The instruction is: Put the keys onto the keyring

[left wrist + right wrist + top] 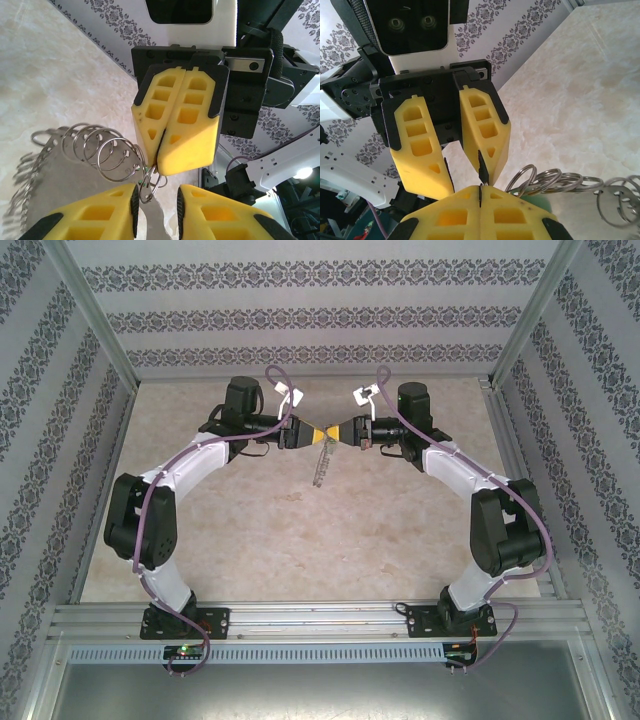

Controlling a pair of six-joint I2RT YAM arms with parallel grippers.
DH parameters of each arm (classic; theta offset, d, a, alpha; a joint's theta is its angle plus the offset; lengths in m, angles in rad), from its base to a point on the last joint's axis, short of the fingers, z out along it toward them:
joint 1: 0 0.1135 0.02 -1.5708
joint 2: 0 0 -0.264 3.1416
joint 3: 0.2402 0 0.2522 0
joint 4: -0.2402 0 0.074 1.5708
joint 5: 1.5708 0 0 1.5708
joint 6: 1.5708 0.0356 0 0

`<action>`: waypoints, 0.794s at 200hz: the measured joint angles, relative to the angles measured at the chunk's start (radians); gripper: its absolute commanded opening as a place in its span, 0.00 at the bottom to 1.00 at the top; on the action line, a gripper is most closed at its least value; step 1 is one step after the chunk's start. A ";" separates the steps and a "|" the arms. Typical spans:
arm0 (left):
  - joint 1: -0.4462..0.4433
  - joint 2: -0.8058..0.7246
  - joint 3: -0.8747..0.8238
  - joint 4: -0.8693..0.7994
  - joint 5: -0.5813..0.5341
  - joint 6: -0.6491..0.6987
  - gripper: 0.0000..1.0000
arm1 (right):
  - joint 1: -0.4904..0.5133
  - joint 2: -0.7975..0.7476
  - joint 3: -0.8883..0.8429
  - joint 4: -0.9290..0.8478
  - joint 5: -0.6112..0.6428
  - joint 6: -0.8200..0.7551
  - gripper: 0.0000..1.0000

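Note:
My two grippers meet tip to tip above the middle of the table. The right gripper (338,432) (480,200) is shut on a small metal ring of the keyring. Small metal rings stick out of the right gripper's tips (158,167), and the key's green head (537,204) peeks from behind one finger. The left gripper (320,434) (157,210) stands open around the rings, which lie near one pad with a gap to the other. The keyring (320,472) hangs below the grippers. Its small metal rings (95,145) (560,180) bunch up beside the key.
The marble-patterned table top (300,540) lies below, fenced by patterned walls (320,320) at the back and both sides. A metal rail (320,618) carries the arm bases at the near edge. Purple cables (280,380) loop over both wrists.

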 measured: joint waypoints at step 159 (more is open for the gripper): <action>-0.026 0.019 0.000 0.040 -0.007 -0.024 0.25 | 0.000 0.000 0.000 0.008 0.000 0.000 0.00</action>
